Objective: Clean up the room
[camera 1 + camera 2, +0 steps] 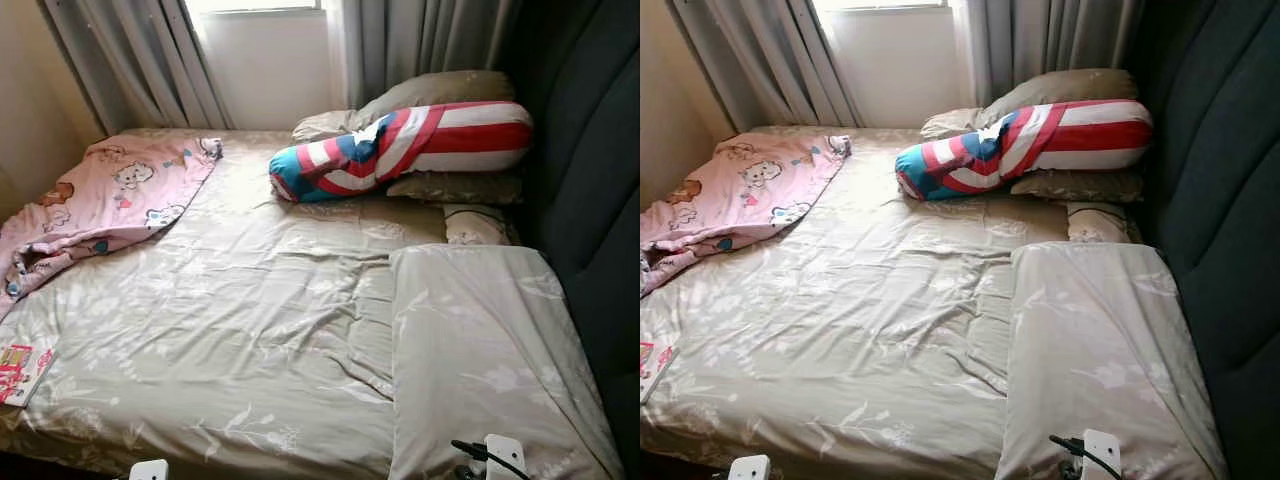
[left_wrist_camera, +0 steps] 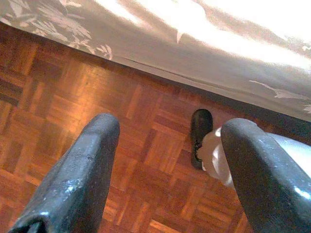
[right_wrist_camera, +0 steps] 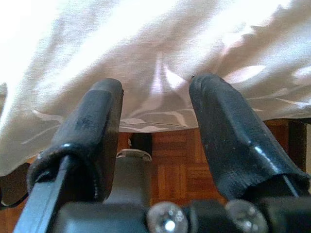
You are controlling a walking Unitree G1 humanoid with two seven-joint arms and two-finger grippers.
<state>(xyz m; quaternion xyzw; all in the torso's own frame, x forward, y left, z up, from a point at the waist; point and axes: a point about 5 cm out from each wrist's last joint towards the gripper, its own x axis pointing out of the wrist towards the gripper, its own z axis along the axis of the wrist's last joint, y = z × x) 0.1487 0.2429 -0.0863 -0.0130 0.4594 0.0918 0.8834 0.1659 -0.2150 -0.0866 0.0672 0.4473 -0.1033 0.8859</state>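
A bed with a creased beige sheet [image 1: 250, 300] lies before me. A crumpled pink cartoon blanket [image 1: 110, 195] sits at its far left corner. A red, white and blue striped bolster [image 1: 400, 150] rests against beige pillows [image 1: 430, 90] at the head. A beige folded cover [image 1: 480, 350] lies on the near right. My left gripper [image 2: 170, 126] hangs open above the parquet floor [image 2: 73, 87], beside the bed's edge. My right gripper [image 3: 158, 85] is open with nothing in it, close to the hanging sheet [image 3: 146, 43].
A small colourful booklet [image 1: 22, 372] lies at the bed's near left edge. A dark padded headboard [image 1: 600, 180] runs along the right. Grey curtains [image 1: 140, 60] and a window are behind the bed. A wall closes the left side.
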